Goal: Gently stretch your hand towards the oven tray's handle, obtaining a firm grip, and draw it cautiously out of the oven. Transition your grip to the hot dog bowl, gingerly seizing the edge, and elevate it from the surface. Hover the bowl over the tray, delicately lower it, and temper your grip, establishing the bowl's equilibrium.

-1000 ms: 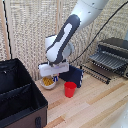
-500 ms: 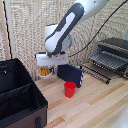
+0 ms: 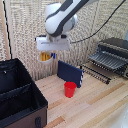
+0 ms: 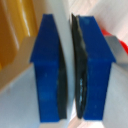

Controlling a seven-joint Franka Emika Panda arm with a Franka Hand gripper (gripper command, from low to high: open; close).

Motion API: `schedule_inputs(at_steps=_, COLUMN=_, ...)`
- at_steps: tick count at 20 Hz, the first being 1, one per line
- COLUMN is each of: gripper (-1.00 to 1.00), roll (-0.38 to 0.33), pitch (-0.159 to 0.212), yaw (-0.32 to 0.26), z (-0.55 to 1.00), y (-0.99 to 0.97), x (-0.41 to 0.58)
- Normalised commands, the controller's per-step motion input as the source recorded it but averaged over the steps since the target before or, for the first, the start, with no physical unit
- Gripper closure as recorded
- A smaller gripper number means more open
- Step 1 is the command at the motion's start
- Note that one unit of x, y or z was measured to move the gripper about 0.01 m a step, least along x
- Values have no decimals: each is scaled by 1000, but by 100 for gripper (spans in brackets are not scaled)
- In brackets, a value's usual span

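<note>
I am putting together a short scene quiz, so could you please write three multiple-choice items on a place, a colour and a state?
1. Relative to the cup, the bowl is: A level, B higher, C lower.
2. The cup is: A red, B green, C white.
3. The gripper is: A open, B out of view, C shut on the bowl.

Key: 1 B, the bowl hangs in the air under the gripper; 2 A, the cup is plainly red; 3 C, the pads clamp the rim in the wrist view.
</note>
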Motion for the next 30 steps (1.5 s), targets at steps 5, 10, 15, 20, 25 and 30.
schedule_inputs(at_steps=5, gripper=100, roll=0, pitch=119, yaw=-300, z=890, y=-219, x=221)
schedule_inputs(at_steps=10, gripper=100, roll=0, pitch=52, yaw=-274, z=738, y=-358, x=146)
schedule_inputs(at_steps=15, gripper=100, roll=0, pitch=-27, yaw=-244, z=455, y=-489, x=70)
schedule_inputs(at_steps=20, gripper=100, roll=0, pitch=-96, yaw=-195, z=273, y=-638, x=8)
schedule_inputs(at_steps=25, gripper=100, roll=0, pitch=-106, yaw=-161, z=213, y=-728, x=0)
schedule_inputs(at_steps=30, gripper=100, roll=0, pitch=-105, yaw=-134, z=144, y=-792, x=-64)
